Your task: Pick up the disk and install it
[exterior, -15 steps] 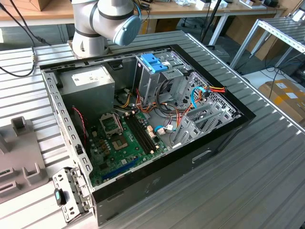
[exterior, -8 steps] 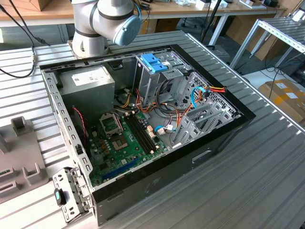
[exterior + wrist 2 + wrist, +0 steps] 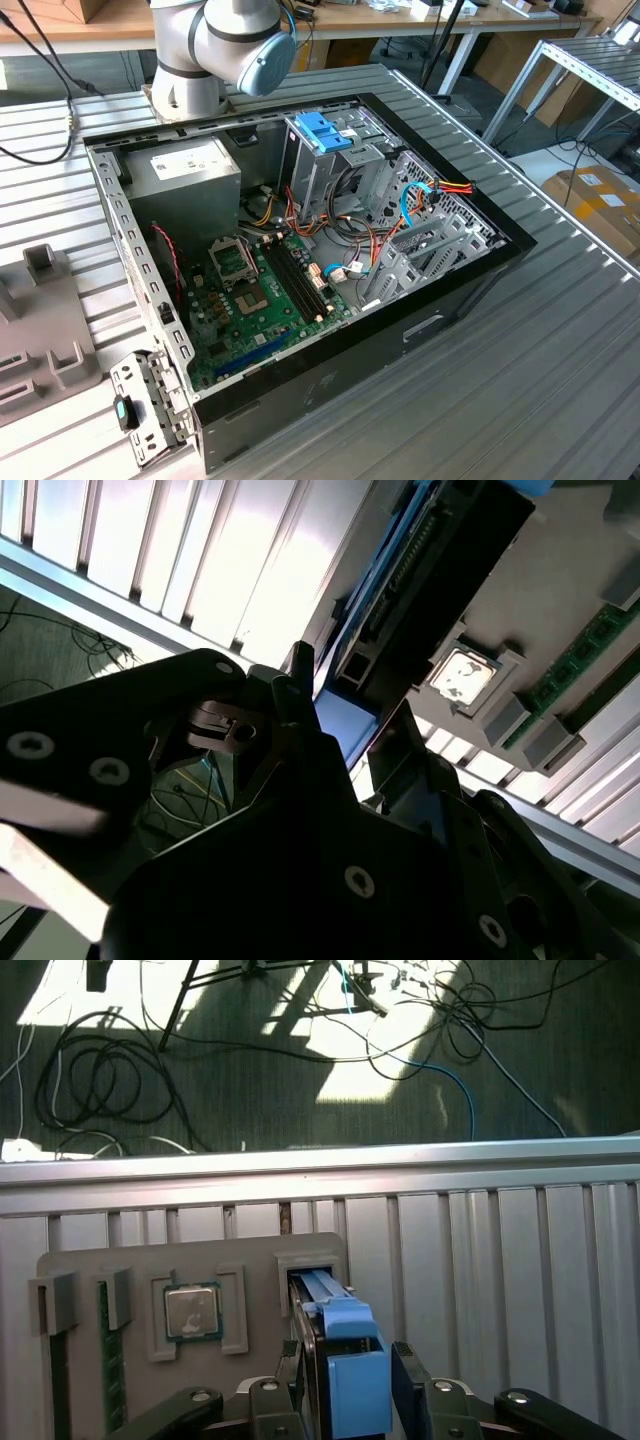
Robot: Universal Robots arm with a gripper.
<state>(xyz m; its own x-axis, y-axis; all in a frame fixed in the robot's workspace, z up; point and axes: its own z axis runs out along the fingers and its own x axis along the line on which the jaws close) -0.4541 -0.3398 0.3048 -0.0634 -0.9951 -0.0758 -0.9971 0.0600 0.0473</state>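
Note:
The disk (image 3: 345, 1345), a dark drive in a bright blue carrier, stands on edge in a slot of a grey holder tray (image 3: 140, 1265). In both wrist views my gripper (image 3: 350, 1365) straddles its near end, one black finger on each side, not yet closed on it. The blue carrier end (image 3: 345, 725) sits between the fingertips, and the disk's long dark body (image 3: 440, 570) runs away from them. The disk still rests in its slot. In the exterior view the open computer case (image 3: 480, 275) lies on the ribbed metal table, with an upright metal drive cage (image 3: 320, 175) topped by a blue handle (image 3: 325, 130).
The holder tray also carries a processor chip (image 3: 192, 1312) and a memory stick (image 3: 110, 1360). The arm's base (image 3: 190, 80) stands behind the case. Cables (image 3: 110, 1080) lie on the floor past the table edge (image 3: 320, 1165). A grey fixture (image 3: 40, 320) sits at the exterior view's left.

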